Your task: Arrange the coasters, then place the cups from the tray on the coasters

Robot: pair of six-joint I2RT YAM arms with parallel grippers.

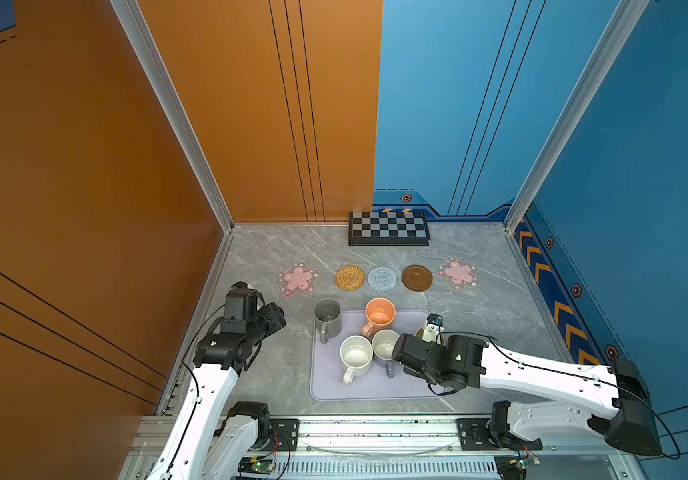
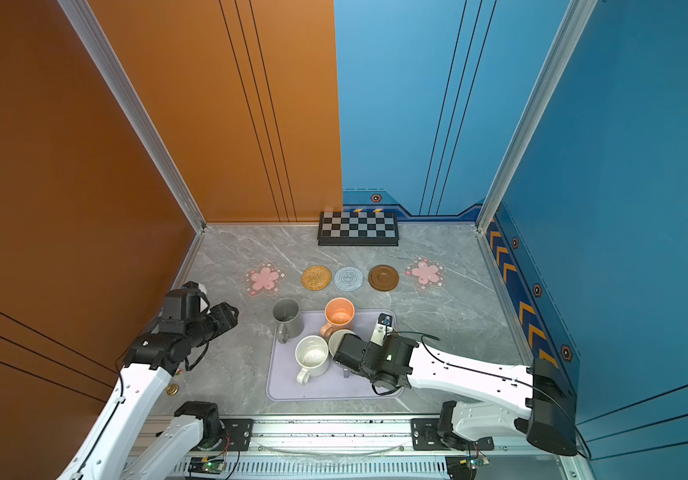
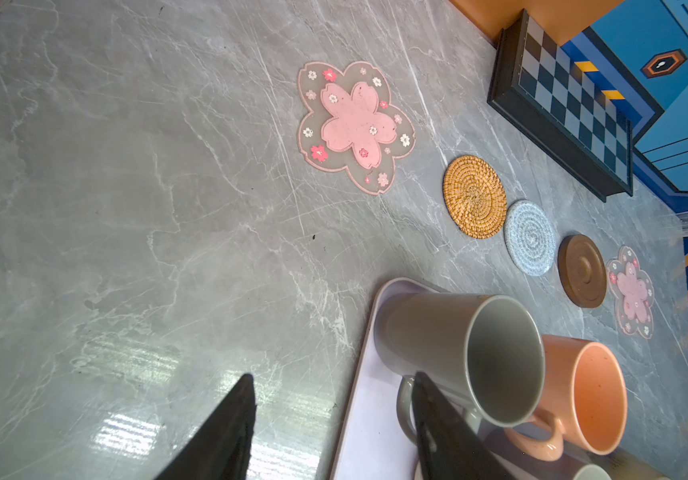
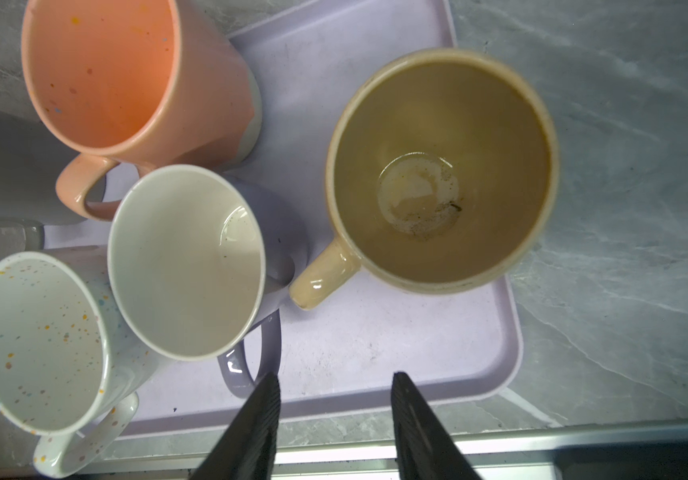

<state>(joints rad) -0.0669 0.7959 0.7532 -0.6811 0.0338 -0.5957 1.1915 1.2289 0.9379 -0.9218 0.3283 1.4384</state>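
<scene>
Five coasters lie in a row: flower coaster (image 1: 298, 278), rattan disc (image 1: 350, 277), grey-blue spiral (image 1: 382, 278), brown wooden disc (image 1: 417, 278), second flower coaster (image 1: 458, 272). The lavender tray (image 1: 334, 386) holds the grey cup (image 1: 328, 318), orange cup (image 1: 379, 316), speckled white cup (image 1: 355, 355) and lavender cup (image 1: 384, 345). The beige-yellow cup (image 4: 442, 166) is mostly hidden under my right arm in both top views. My left gripper (image 3: 332, 376) hangs open and empty left of the grey cup. My right gripper (image 4: 334, 376) is open and empty above the tray's near rim, beside the lavender cup's handle.
A black-and-white checkerboard (image 1: 388, 228) lies flat against the back wall. Orange wall on the left, blue wall on the right. The metal rail (image 1: 375, 432) runs along the table's front edge just in front of the tray.
</scene>
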